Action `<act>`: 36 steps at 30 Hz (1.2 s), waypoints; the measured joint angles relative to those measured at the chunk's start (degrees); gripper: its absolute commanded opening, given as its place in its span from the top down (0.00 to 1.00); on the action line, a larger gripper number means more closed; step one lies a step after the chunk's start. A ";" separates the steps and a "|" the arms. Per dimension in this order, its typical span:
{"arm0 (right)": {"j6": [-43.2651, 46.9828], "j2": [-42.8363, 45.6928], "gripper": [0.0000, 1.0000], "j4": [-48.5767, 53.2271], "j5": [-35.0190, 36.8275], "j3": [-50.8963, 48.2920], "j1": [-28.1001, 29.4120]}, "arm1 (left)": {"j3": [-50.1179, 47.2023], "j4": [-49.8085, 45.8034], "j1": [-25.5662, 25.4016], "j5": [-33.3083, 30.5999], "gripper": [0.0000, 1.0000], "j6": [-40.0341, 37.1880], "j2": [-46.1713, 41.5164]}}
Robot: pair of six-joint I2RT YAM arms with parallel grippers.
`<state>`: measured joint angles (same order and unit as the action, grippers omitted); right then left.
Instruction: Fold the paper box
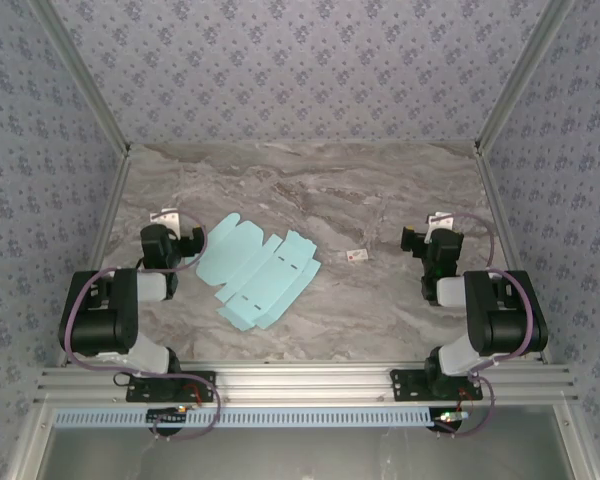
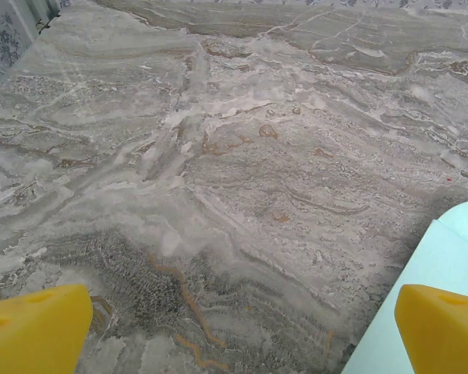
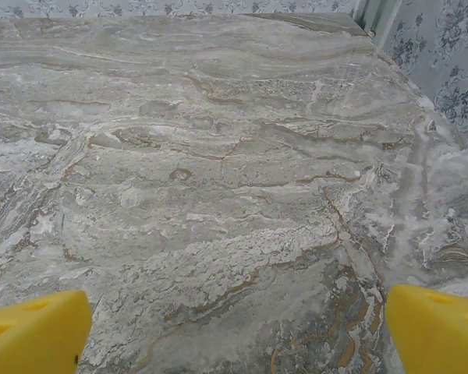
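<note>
The paper box (image 1: 256,270) lies flat on the marble table (image 1: 380,190) as an unfolded pale cyan die-cut sheet, left of centre. My left gripper (image 1: 176,226) stands open just left of the sheet's far-left flap, with nothing between its fingers. In the left wrist view the gripper (image 2: 238,335) shows two yellow fingertips (image 2: 31,327) wide apart over bare marble, and a corner of the paper box (image 2: 444,253) reaches in beside the right one. My right gripper (image 1: 426,228) is open at the right side, far from the sheet. Its yellow fingertips (image 3: 437,327) frame bare table around the gripper (image 3: 235,335).
A tiny white tag with red marks (image 1: 357,256) lies on the marble between the sheet and the right arm. Patterned walls (image 1: 300,70) and metal posts enclose the table on three sides. The aluminium rail (image 1: 300,385) carrying both arm bases runs along the near edge.
</note>
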<state>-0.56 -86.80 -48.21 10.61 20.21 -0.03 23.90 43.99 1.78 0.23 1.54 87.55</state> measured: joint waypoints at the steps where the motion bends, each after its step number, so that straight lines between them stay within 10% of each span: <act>1: 0.00 0.00 0.01 0.00 0.00 0.00 0.00 | 0.00 0.00 0.00 0.00 0.01 0.00 0.00; 26: 0.00 0.00 0.01 0.00 -1.03 0.00 -0.11 | 0.00 -0.37 0.00 -0.28 0.01 0.04 -0.13; 36: -5.09 17.20 0.01 18.99 3.96 6.16 -1.09 | 7.48 -24.44 0.13 -9.68 0.01 15.93 -19.96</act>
<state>-5.65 -69.60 -29.21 14.57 26.37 -1.13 31.38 19.55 1.91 -9.45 17.47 67.59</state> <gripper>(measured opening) 0.988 0.993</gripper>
